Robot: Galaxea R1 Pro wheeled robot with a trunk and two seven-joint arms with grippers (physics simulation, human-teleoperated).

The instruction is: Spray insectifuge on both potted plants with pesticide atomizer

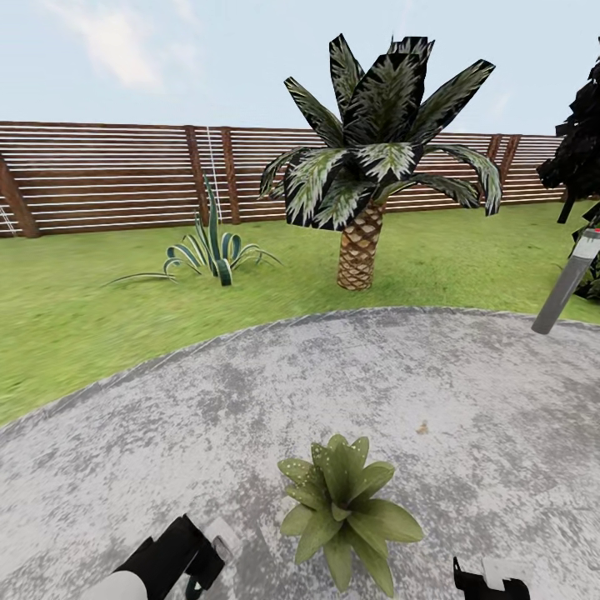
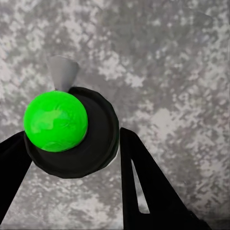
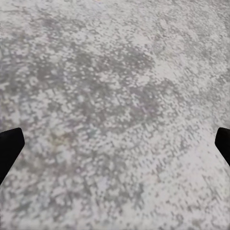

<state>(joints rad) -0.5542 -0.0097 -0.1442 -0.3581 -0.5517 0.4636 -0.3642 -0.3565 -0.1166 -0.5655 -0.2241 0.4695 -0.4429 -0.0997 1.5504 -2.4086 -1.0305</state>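
My left gripper (image 2: 72,136) is shut on the pesticide atomizer (image 2: 98,124). In the left wrist view it shows a bright green spot, a dark round body and a pale grey nozzle over the patio stone. In the head view the left gripper (image 1: 190,552) sits at the lower left, with the atomizer (image 1: 222,537) mostly hidden beneath it, just left of a potted plant (image 1: 342,510). That plant is a low rosette of speckled green leaves; its pot is hidden under them. My right gripper (image 1: 492,579) hangs low on the plant's right, and its black fingers stand open over bare stone in the right wrist view (image 3: 115,143).
I stand on the round grey stone patio (image 1: 250,400), with lawn (image 1: 83,308) beyond it. A scaly-trunked palm (image 1: 367,175) and a striped agave (image 1: 212,250) grow on the grass before the brown slatted fence (image 1: 100,175). A grey pole (image 1: 567,283) and a dark tree (image 1: 579,158) stand at the right edge.
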